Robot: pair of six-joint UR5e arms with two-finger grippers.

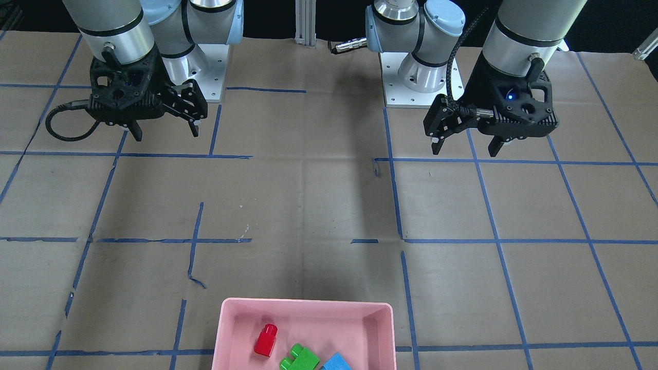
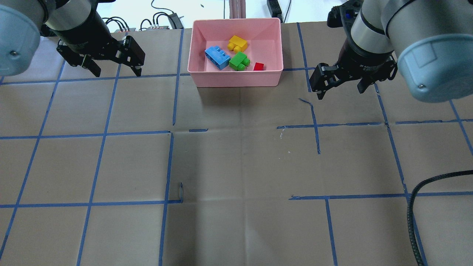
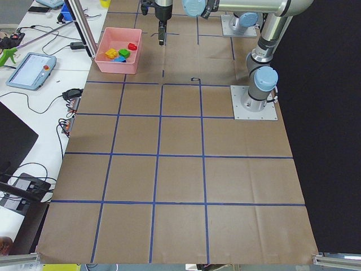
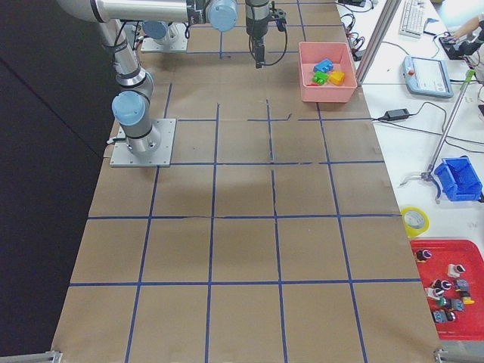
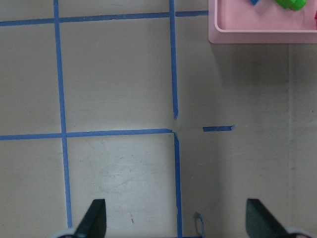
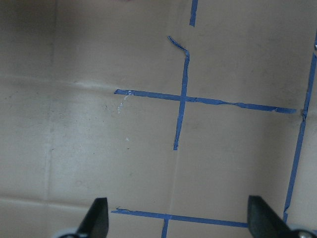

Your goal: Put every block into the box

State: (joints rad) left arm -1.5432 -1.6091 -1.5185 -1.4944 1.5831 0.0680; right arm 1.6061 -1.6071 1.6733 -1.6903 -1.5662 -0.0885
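Observation:
The pink box [image 2: 235,78] stands at the table's far middle edge. In it lie the light blue block [image 2: 217,57], the yellow block [image 2: 237,43], the green block [image 2: 238,61] and the red block [image 2: 258,66]. The front-facing view shows the box [image 1: 303,304] with the red [image 1: 266,339], green [image 1: 299,358] and blue [image 1: 336,363] blocks; the yellow one is cut off. My left gripper [image 2: 117,72] is open and empty, above the table left of the box. My right gripper [image 2: 341,92] is open and empty, right of the box. The left wrist view shows the box corner [image 5: 257,34].
Brown paper with blue tape grid lines covers the table [image 2: 236,166]. Both arm bases [image 1: 421,77] stand on the robot's side. A black cable [image 2: 417,207] hangs at the near right. Cables and devices lie beyond the far edge behind the box.

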